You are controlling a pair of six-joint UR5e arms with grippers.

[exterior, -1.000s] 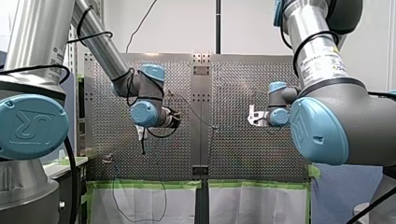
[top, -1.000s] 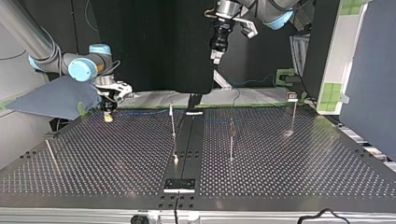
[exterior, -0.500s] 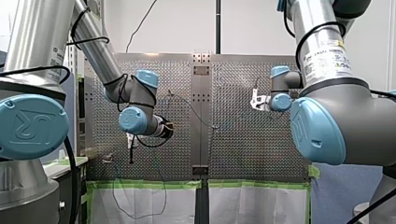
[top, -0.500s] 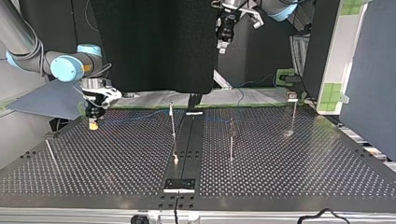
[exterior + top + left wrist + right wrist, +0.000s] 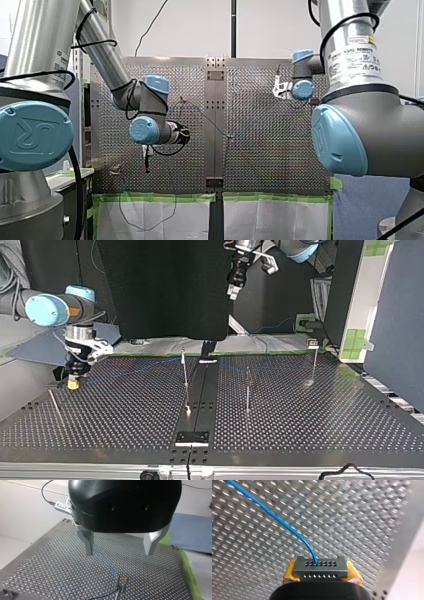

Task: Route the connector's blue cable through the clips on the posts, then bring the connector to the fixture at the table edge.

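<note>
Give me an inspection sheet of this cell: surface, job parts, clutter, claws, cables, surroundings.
Surface: dark perforated metal table, flat.
Job's things: dark grey multi-hole connector, gripped; thin metal posts, upright.
Clutter: nothing seen.
Claws: my right claw, yellow pads, shut on the connector; my left claw, metal fingers, open above the table.
Cables: thin blue cable leaves the connector across the table.
Surroundings: large black panel behind the table; green tape along one edge.

The left end effector (image 5: pixel 119 554) is held high at the upper right of the top view, pointed downward, its metal fingers (image 5: pixel 88 542) spread apart. The right end effector (image 5: pixel 74 382) is held low at that view's left, its yellow pads (image 5: pixel 290 573) seemingly clamped on the connector (image 5: pixel 320 567).
</note>
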